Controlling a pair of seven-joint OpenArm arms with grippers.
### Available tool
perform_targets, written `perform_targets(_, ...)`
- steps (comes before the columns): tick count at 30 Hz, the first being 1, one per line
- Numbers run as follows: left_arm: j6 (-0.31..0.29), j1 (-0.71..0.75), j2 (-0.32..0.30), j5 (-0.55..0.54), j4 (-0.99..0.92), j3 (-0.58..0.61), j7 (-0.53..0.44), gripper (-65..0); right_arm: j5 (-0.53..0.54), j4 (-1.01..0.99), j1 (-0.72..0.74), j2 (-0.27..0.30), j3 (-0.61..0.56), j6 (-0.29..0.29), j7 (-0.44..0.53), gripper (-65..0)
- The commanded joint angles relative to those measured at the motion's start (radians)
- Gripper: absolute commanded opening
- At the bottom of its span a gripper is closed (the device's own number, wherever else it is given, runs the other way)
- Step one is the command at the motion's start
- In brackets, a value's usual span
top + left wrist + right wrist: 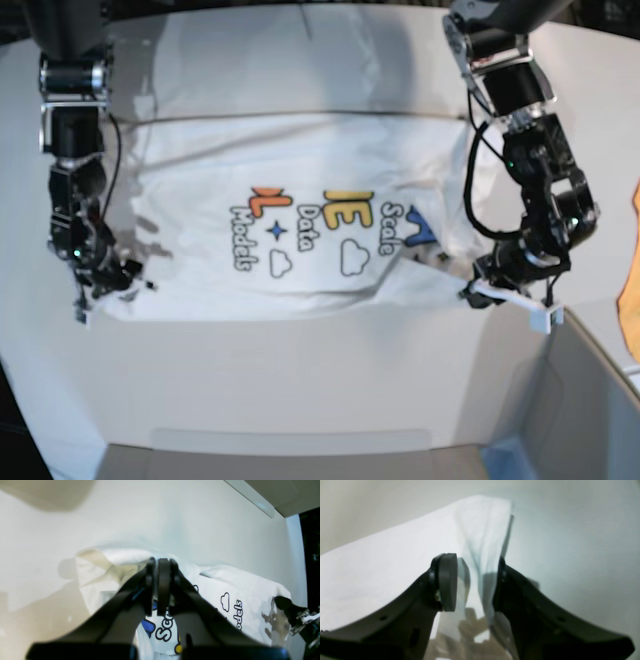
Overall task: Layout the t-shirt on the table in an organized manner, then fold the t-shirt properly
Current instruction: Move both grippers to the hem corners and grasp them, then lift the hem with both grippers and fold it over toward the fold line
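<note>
The white t-shirt (pixel 300 180) lies spread print-up on the white table (pixel 300 370), its colourful letters and clouds in the middle. My left gripper (pixel 468 292) is at the shirt's near right corner. In the left wrist view its jaws (pixel 161 565) are shut on a raised fold of the t-shirt (pixel 237 587). My right gripper (pixel 100 285) sits at the near left corner. In the right wrist view it (pixel 475 585) stands open, with a lifted ridge of the t-shirt (pixel 395 562) running between the fingers (pixel 447 580) over the table (pixel 570 530).
A grey box-like corner piece (pixel 590 400) stands at the near right, close to my left gripper. An orange object (pixel 632 260) shows at the right edge. The right gripper (pixel 287 607) appears at the far right of the left wrist view, near the table's edge.
</note>
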Motion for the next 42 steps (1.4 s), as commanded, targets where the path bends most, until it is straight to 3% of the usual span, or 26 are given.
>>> perform_targets(1,-0.004,-0.028,-0.009,-0.012,0.017,-0.002,-0.001,-65.0,-0.004,0.016,0.021,0.023,0.008,-0.026,0.014,-43.4)
perform_targets(3,-0.004,-0.026,-0.009,-0.012,0.017,-0.002,-0.001,-65.0,-0.004,0.024,0.003,0.024,0.008,-0.047,0.017,-43.4)
perform_targets(13,-0.004,-0.029,-0.009,-0.012,0.016,-0.002,-0.003,-65.0,-0.004,0.024,-0.007,0.023,0.002,-0.050,0.036,-43.8)
perform_targets(15,-0.004,-0.031,-0.009,-0.012,0.016,-0.002,-0.003,-65.0,-0.004,0.024,-0.016,0.017,0.002,-0.049,0.042,-47.2)
perform_targets(20,-0.004,-0.031,-0.009,-0.012,0.016,-0.002,-0.003,-65.0,-0.005,0.031,-0.022,0.020,0.005,-0.049,0.043,-65.0)
perform_targets(27,-0.004,-0.032,-0.009,-0.012,0.019,-0.002,0.006,-65.0,-0.008,0.165,-0.062,0.037,0.004,-0.049,0.040,-65.0)
perform_targets(42,-0.004,0.015,-0.010,-0.012,0.162,-0.002,0.054,-65.0,-0.008,0.550,-0.324,0.038,0.025,-0.055,0.039,-65.0)
